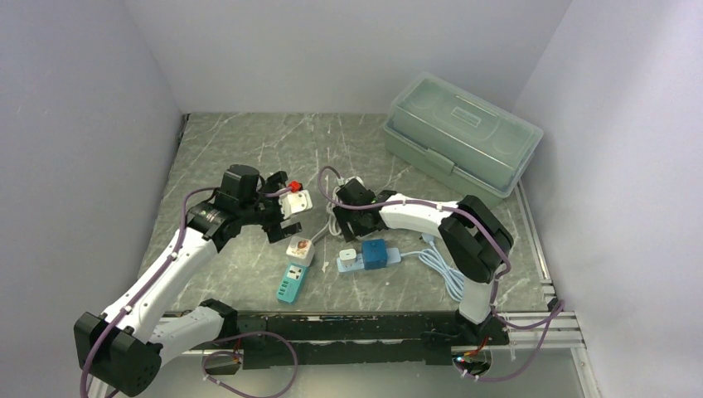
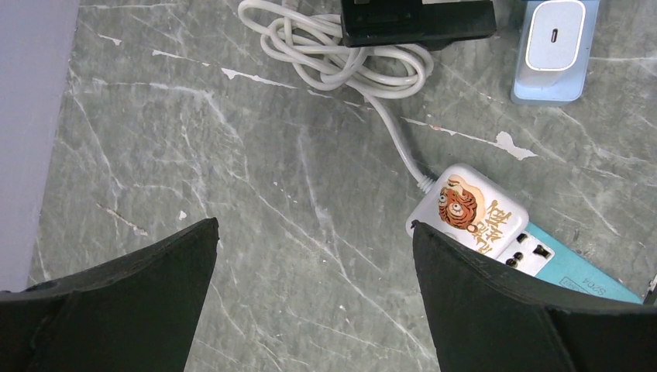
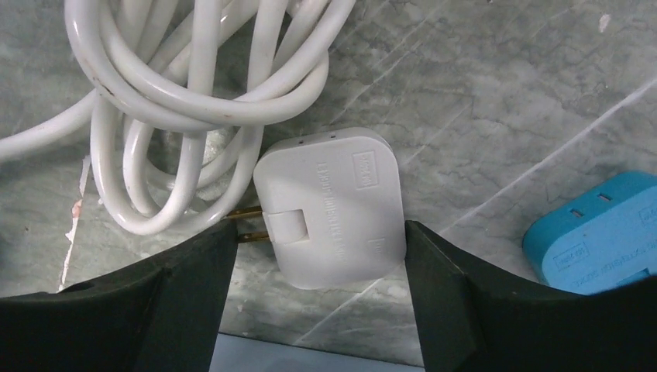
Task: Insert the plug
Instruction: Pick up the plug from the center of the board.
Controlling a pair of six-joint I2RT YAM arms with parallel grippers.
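Biggest thing first: grey marble-look table (image 1: 249, 141) with a pale green toolbox (image 1: 460, 133) parked in the far right corner, lid shut. Both arms are reaching into the middle of the table.

The teal power strip (image 1: 291, 283) lies near the front, and a white tiger-print adapter (image 2: 467, 211) sits on its far end. Just to the right of it there's a light blue strip (image 1: 348, 264) with a blue cube (image 1: 375, 254) on top of it.

The left gripper (image 2: 314, 232) hangs over bare table with its jaws spread wide and nothing in them; the tiger-print adapter is right by one finger.

The right gripper (image 3: 319, 232) is down low with its jaws apart, straddling the plug (image 3: 333, 205). It's a flat white plug lying on the table, not in any socket. Its brass prongs point at the white cable coil (image 3: 194, 93) just beside it, and one finger looks to be right against its edge
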